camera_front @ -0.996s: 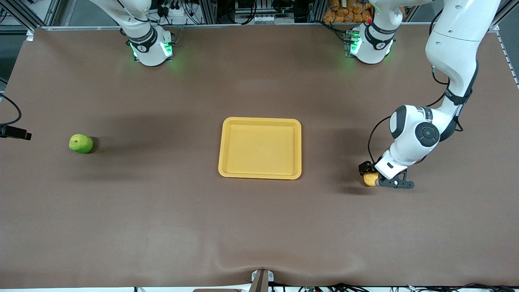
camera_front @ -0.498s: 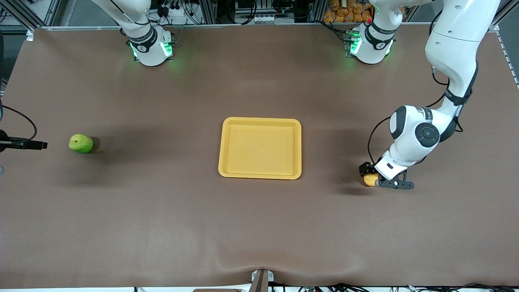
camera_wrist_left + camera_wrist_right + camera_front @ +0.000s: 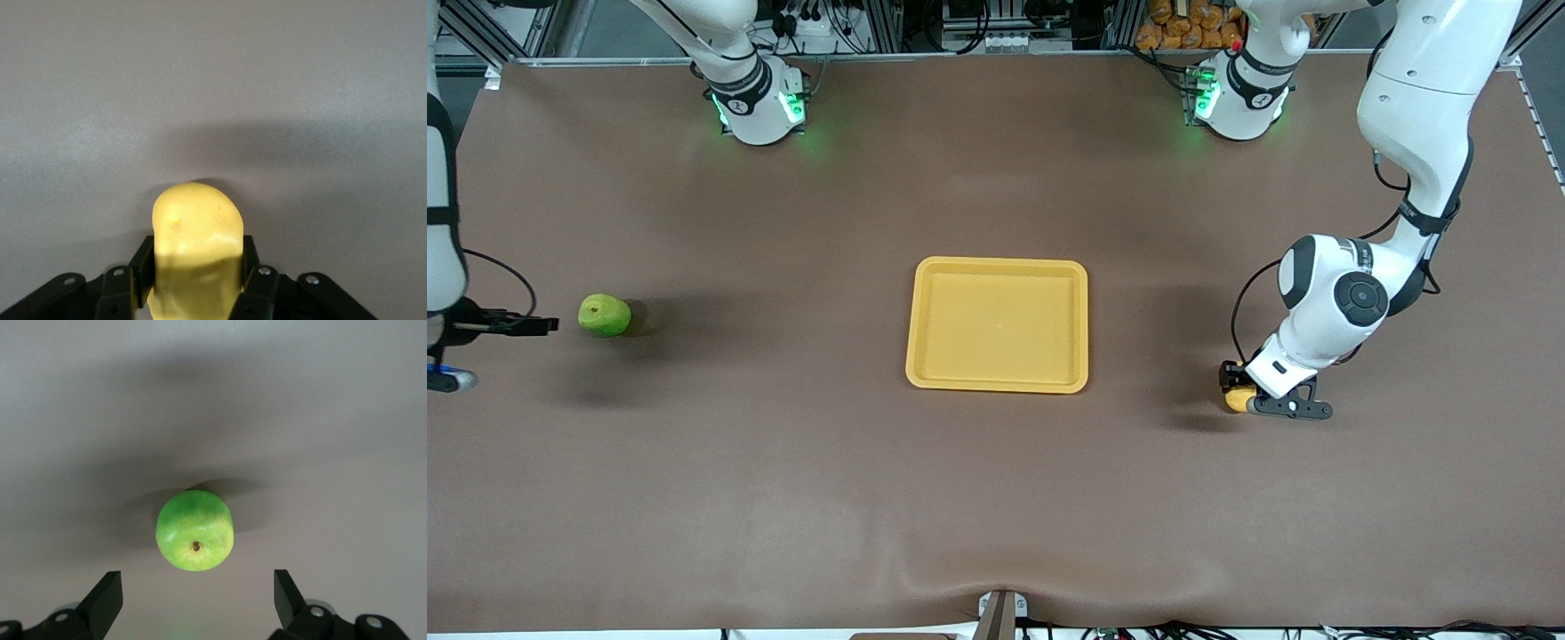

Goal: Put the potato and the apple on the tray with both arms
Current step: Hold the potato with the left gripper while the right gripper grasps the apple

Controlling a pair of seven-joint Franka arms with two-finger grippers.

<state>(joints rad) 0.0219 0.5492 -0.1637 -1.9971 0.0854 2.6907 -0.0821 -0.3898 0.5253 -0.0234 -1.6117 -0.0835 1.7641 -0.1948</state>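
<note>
My left fingers (image 3: 1240, 388) were closed on the potato (image 3: 195, 250), low at the surface (image 3: 996, 498) toward the left arm's end; its long axis ran along the fingers, its rounded end sticking out past them. My right fingers (image 3: 197, 597) stood wide open, holding nothing, beside the apple (image 3: 195, 530), stem dimple up. The tray (image 3: 914, 320) lay between both fruits.

White jointed arms (image 3: 1334, 302), black bands, green-lit bases (image 3: 760, 107), black cables.
</note>
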